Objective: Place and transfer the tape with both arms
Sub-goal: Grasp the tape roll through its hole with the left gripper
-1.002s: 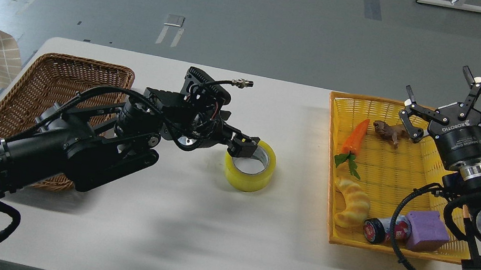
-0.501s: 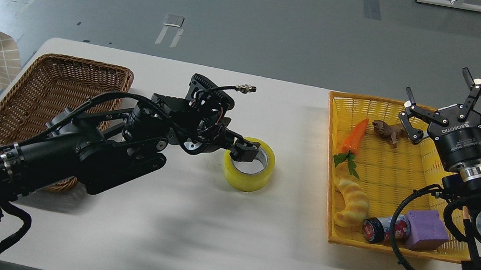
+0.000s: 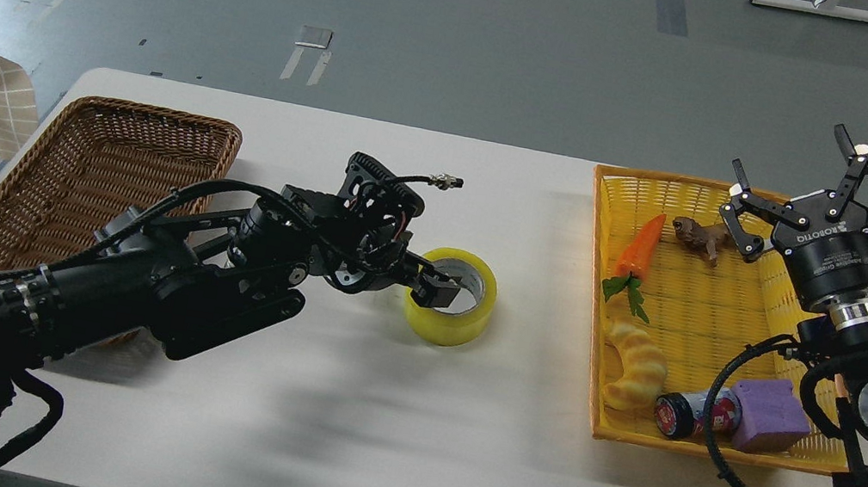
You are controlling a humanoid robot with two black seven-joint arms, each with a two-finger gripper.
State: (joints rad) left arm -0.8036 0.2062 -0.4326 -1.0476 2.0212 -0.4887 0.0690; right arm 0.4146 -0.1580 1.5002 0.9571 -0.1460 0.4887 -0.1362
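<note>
the tape [image 3: 452, 297] lies flat on the white counter [image 3: 339, 403], about midway between the brown wicker basket [image 3: 107, 166] at the left and the yellow tray [image 3: 700, 321] at the right, well apart from both.

the main risk, as i judge it, is a poor hold on the roll's wall. the left tool [image 3: 440, 288] comes in low from the left and meets the roll at its near-left rim, one finger reaching into the core hole. if the fingers close on the edge only, the roll could tip up on its side, roll away across the counter, or slip out when lifted. a push before closing could also slide the roll right, since nothing braces it. and a skewed grip would make the handover to the other arm awkward, with little wall left free for the second tool to take.

the left tool is dark and seen nearly end-on; it touches or all but touches the roll's rim, but i cannot tell how far apart its fingers stand or whether they already pinch the wall.

the right tool [image 3: 815, 199] hangs above the far right corner of the tray, fingers spread wide, holding nothing, near a small brown toy animal [image 3: 696, 235]. a toy carrot [image 3: 640, 246] lies in the tray too.
</note>
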